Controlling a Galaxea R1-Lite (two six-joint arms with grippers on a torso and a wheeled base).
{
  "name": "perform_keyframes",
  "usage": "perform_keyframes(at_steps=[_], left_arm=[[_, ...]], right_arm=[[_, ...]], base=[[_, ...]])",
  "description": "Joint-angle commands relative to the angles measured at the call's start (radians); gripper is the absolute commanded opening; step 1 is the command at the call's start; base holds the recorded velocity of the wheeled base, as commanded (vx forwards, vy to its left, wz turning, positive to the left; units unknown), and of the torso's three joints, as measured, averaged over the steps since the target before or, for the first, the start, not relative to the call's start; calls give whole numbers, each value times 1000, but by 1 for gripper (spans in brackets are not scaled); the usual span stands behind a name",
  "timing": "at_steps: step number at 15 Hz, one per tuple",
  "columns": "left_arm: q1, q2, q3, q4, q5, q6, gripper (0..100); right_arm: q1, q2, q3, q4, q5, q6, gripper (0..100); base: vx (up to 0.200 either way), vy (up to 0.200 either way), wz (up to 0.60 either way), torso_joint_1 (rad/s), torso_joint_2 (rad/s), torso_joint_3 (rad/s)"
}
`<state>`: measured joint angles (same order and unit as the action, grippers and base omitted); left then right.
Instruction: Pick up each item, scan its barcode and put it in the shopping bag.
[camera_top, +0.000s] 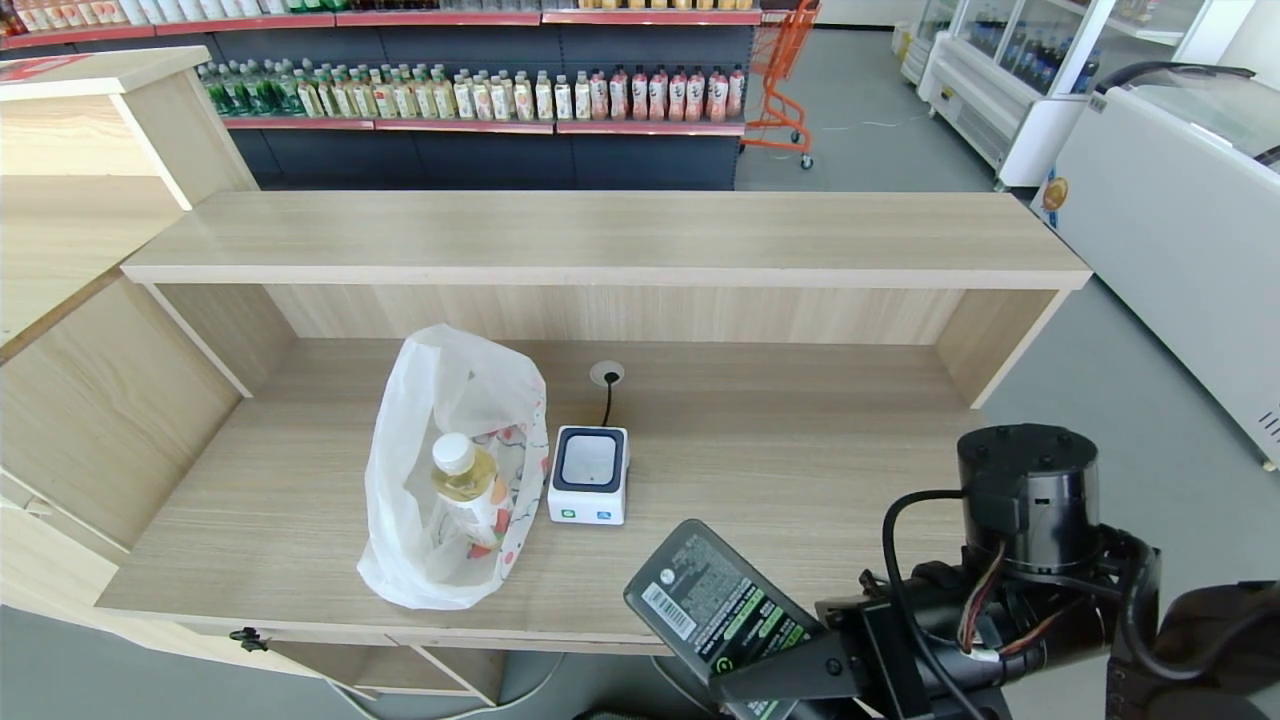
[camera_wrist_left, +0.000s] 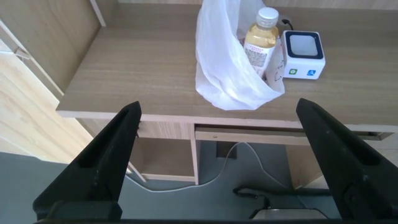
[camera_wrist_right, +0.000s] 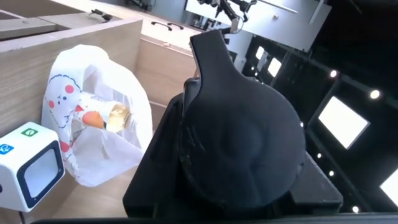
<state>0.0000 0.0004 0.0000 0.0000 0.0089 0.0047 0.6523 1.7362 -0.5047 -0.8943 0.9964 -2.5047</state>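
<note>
A white plastic shopping bag (camera_top: 425, 560) stands open on the wooden counter (camera_top: 800, 460), with a yellow-tea bottle (camera_top: 465, 485) upright inside it. Just to its right sits the white barcode scanner (camera_top: 588, 475), window facing up. My right gripper (camera_top: 800, 672) is shut on a dark pump bottle (camera_top: 715, 600), held in the air off the counter's front edge, its barcode label facing up. The pump bottle looms large in the right wrist view, bag (camera_wrist_right: 93, 124) and scanner (camera_wrist_right: 28, 165) beyond it. My left gripper (camera_wrist_left: 224, 155) hangs open and empty before the counter, facing the bag (camera_wrist_left: 227, 68).
A raised wooden shelf (camera_top: 600, 235) runs along the counter's back, with side walls at both ends. A cable leads from the scanner into a grommet (camera_top: 607, 374). A drawer front (camera_wrist_left: 249, 134) sits under the counter edge. Store shelves and freezers stand beyond.
</note>
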Motion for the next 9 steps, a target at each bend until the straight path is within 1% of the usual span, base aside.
perform_keyframes(at_steps=[1,4,5,6,7,8,9], left_arm=[[0,0,0,0,0,0,100],[0,0,0,0,0,0,100],[0,0,0,0,0,0,100],[0,0,0,0,0,0,100],[0,0,0,0,0,0,100],[0,0,0,0,0,0,100],[0,0,0,0,0,0,100]], right_arm=[[0,2,0,0,-4,0,0],[0,-6,0,3,-5,7,0],[-7,-30,-12,38,-28,58,0],[-25,-99,-25,94,-127,179,0],[-43,-142,-23,126,-183,279,0],[-66,-222,-17,169,-324,543,0],[-63,-237,-17,161,-429,715,0]], base=[[0,0,0,0,0,0],[0,0,0,0,0,0],[0,0,0,0,0,0],[0,0,0,0,0,0],[0,0,0,0,0,0],[0,0,0,0,0,0],[0,0,0,0,0,0]])
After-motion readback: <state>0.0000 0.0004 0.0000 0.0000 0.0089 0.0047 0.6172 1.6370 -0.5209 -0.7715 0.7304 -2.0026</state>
